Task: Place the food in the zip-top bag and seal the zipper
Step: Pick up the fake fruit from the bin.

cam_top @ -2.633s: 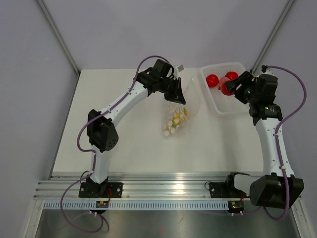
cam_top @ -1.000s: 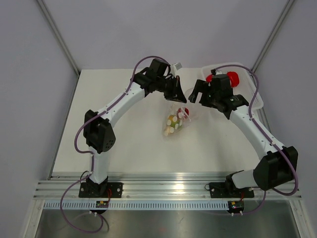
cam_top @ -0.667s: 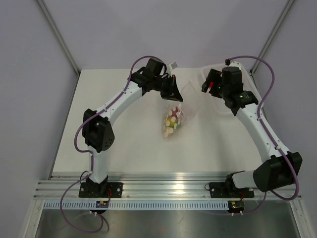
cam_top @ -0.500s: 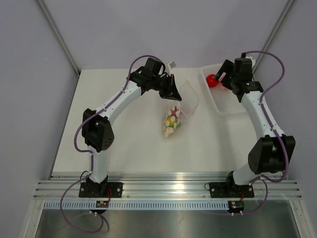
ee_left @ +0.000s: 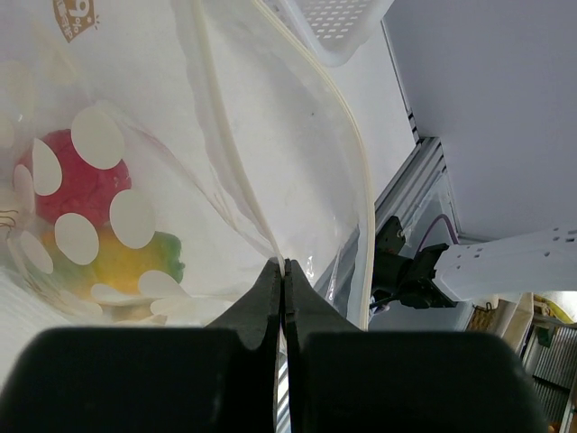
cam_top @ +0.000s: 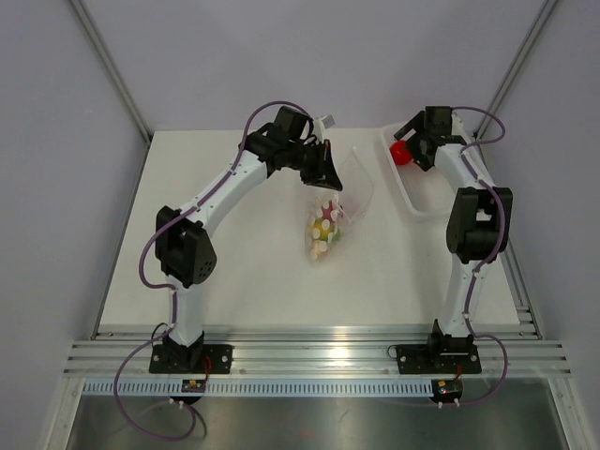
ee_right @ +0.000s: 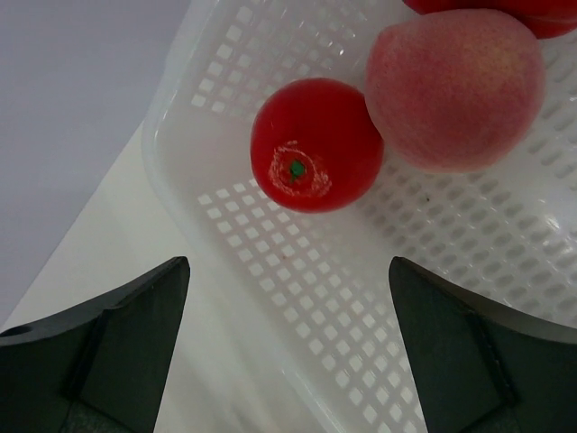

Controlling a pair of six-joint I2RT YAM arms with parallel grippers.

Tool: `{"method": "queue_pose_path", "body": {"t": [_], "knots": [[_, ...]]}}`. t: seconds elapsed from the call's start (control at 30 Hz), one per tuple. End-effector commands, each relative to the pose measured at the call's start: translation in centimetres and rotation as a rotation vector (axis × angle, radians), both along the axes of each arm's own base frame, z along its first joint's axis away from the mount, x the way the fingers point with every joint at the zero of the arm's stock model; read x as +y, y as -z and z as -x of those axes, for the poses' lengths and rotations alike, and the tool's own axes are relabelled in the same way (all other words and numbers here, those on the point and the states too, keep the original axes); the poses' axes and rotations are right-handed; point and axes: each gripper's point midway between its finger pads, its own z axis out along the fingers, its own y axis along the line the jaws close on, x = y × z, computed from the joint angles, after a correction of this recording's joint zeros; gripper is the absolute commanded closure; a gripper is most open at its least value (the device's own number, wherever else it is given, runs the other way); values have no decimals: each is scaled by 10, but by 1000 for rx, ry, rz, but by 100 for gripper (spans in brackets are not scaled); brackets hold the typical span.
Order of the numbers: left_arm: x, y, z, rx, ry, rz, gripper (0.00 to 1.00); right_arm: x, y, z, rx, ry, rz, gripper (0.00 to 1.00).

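Note:
The zip-top bag, clear with white dots, hangs open from my left gripper. That gripper is shut on the zipper at the bag's mouth, as the left wrist view shows. Inside the bag lie a red fruit and a yellow-green one. My right gripper is open and empty above the white tray; in the right wrist view its fingers stand wide apart. Just beyond them in the tray lie a red tomato-like fruit, a pink peach and another red piece.
The perforated white tray sits at the table's back right, its near left corner close to the bag's mouth. Grey walls and metal posts border the table at the back and sides.
My right arm has swung back from the bag's mouth to the tray, gripper now open and empty. A red fruit now lies in the bag. My left gripper has kept its hold on the bag.

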Motion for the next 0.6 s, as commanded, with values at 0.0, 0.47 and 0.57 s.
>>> {"method": "queue_pose_path", "body": {"t": [0.0, 0.47, 0.57], "knots": [[2, -15, -6, -65, 16, 12, 100, 0, -15, -39, -116, 78, -62, 1], [3, -13, -7, -72, 26, 5, 100, -17, 41, -70, -83, 204, -50, 0], [4, -11, -7, -70, 27, 3, 100, -18, 47, -73, -84, 216, -51, 1]]}}
